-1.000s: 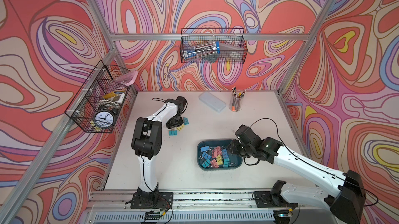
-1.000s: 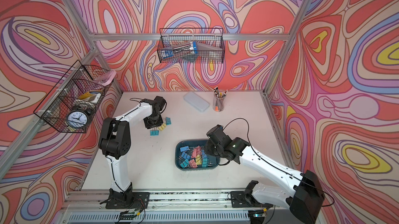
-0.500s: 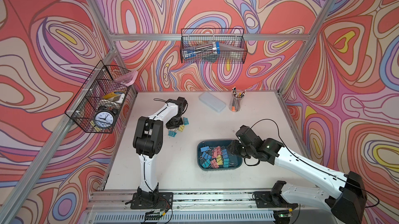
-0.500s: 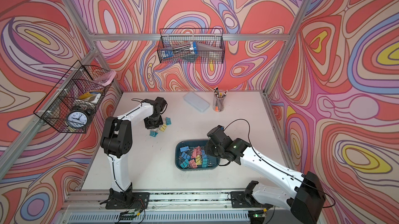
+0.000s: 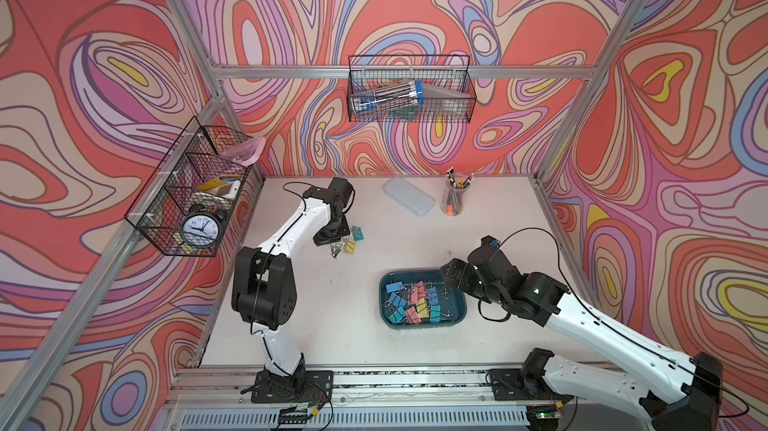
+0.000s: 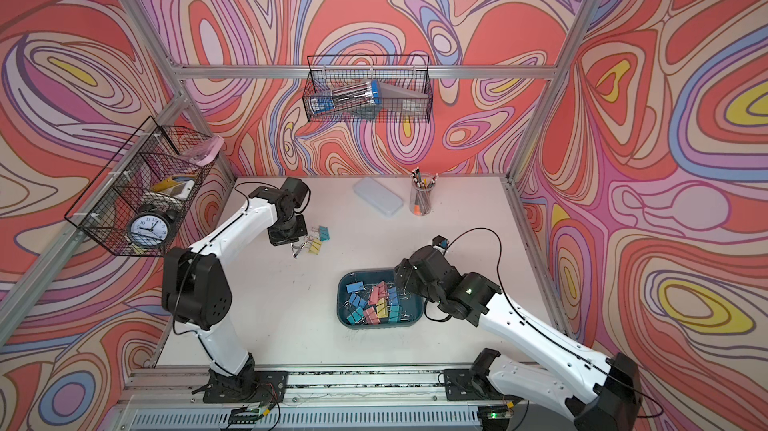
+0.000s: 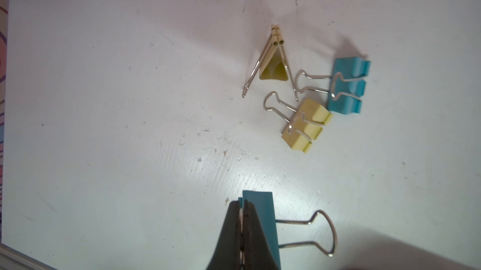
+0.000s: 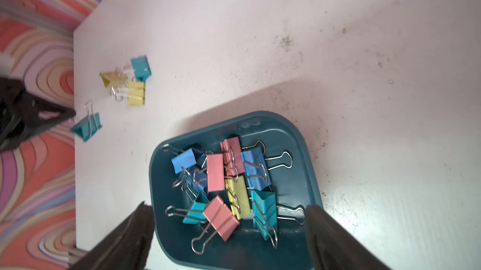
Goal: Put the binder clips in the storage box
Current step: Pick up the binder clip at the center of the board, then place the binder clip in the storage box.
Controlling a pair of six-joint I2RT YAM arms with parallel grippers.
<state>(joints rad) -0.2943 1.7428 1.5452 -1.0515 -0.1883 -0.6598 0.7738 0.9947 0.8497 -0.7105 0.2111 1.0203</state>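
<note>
Binder clips (image 8: 229, 185) are piling up in the storage box (image 8: 299, 135) beneath the right end effector (image 8: 229, 206), now springing wide open, while the left end effector (image 7: 242, 203) is lifting a teal clip (image 7: 260, 211) off the desk (image 7: 104, 99), three more waiting just beyond.

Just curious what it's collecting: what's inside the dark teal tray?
A pile of binder clips, blue, pink, yellow and teal, lies in the tray. They overlap, so whatever is beneath them is covered.
</note>
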